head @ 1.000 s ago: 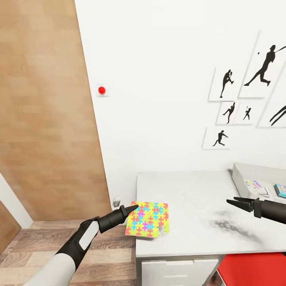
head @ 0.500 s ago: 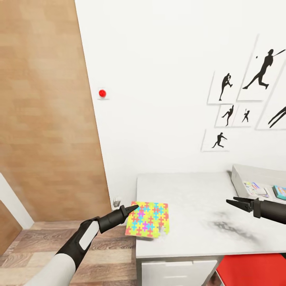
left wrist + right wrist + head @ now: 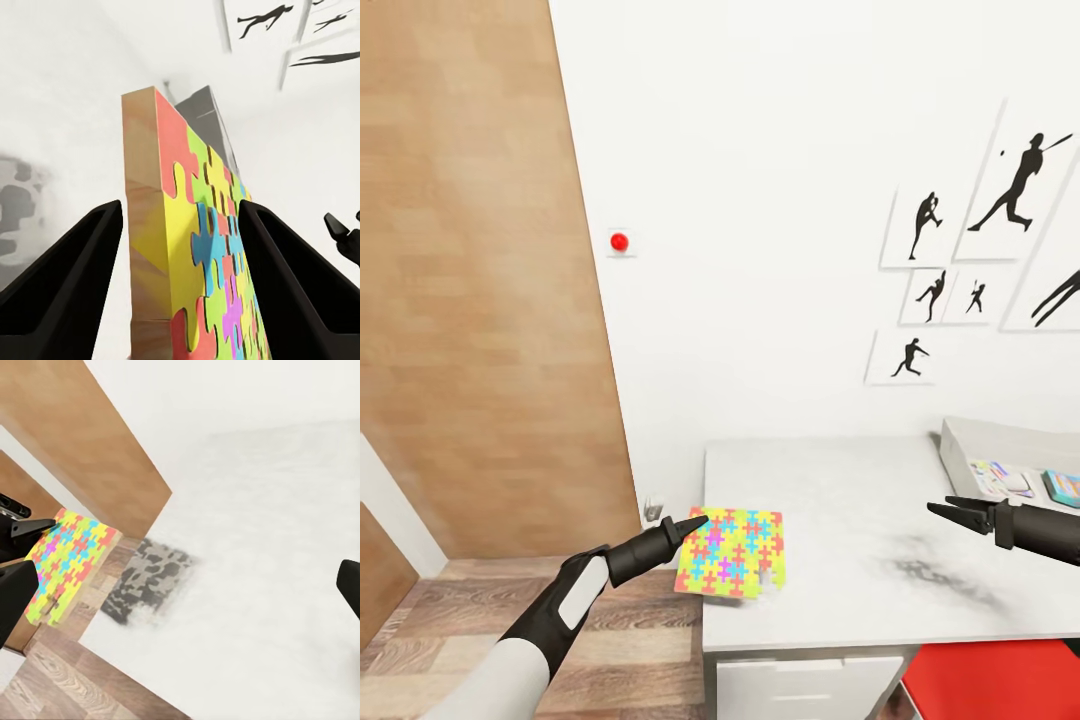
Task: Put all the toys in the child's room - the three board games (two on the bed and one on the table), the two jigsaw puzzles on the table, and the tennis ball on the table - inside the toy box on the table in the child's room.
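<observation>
- White walls close off this corner, with black baseball-player pictures [image 3: 980, 240] hung above a pale grey surface [image 3: 860, 500] and a wooden wardrobe door [image 3: 470, 280] to one side.
- One jigsaw puzzle [image 3: 732, 552] is held up in the air above the surface's near corner.
- The left end effector [image 3: 698, 519] has its tip at the puzzle's outer corner, and its wrist view shows the two fingers [image 3: 71, 277] closed on either side of the slab's edge, holding it.
- I judge the puzzle to be light, thin and stiff, with a plain wooden side edge [image 3: 142, 225]. Its flat faces may be slick, so a shallow pinch at a corner could let it pivot or slip.
- Over at the far end of the surface sits the toy box [image 3: 1010, 455], with colourful flat things already lying inside it.
- Between puzzle and box hovers the right end effector [image 3: 950, 509], its fingers spread wide open and holding nothing. It hangs over a dark mottled shadow [image 3: 940, 578] and may be in the way of a straight carry.
- A red chair seat [image 3: 990, 680] shows below the surface's front edge.
</observation>
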Robot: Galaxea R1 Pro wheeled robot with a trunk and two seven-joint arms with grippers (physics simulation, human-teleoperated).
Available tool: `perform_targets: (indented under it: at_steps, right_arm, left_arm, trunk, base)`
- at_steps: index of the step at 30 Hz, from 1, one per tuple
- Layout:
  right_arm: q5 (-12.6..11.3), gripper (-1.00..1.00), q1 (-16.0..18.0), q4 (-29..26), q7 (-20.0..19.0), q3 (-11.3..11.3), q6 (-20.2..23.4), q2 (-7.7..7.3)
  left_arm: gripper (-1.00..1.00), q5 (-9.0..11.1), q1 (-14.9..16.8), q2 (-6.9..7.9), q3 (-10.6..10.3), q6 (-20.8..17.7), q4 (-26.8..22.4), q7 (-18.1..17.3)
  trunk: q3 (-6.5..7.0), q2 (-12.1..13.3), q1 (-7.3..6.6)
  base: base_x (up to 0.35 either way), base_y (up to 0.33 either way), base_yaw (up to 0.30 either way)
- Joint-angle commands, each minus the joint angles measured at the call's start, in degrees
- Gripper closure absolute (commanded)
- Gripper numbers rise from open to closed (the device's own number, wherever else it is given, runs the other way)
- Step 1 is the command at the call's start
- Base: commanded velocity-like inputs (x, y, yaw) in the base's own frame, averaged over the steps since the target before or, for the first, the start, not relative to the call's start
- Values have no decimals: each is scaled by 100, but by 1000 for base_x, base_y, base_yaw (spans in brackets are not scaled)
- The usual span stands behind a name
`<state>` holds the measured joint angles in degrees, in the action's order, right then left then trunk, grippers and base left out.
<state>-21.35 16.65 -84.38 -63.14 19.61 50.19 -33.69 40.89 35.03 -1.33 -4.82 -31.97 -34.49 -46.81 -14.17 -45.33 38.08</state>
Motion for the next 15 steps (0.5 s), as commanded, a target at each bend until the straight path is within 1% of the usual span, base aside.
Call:
perform_targets:
  at_steps: [1,7,10,11,14,15]
  right_arm:
    - [-10,-100,5,1,-8,1,28,0]
    - [21,-100,5,8,11,-7,23,7]
    - [145,-100,5,11,27,-35,22,69]
    - [145,-100,5,11,27,-35,22,69]
    - [299,-100,8,8,28,-49,20,155]
    - [299,-100,8,8,28,-49,20,155]
  left_arm:
    - [100,42,4,3,-10,-39,-1,4]
    - [100,42,0,11,-10,-32,-4,-17]
    - [100,42,-2,10,-10,-30,-5,-23]
    - [100,42,-2,10,-10,-30,-5,-23]
    - [100,42,-3,12,-10,-29,-5,-22]
    - [100,42,-3,12,-10,-29,-5,-22]
  trunk:
    - [10,36,-22]
    - [118,276,-153]
    - [172,397,-219]
    - [190,437,-241]
    - [244,557,-307]
    - [262,597,-329]
  base:
    - [0,0,0]
    - [0,0,0]
    - [0,0,0]
    - [0,0,0]
    - [0,0,0]
    - [0,0,0]
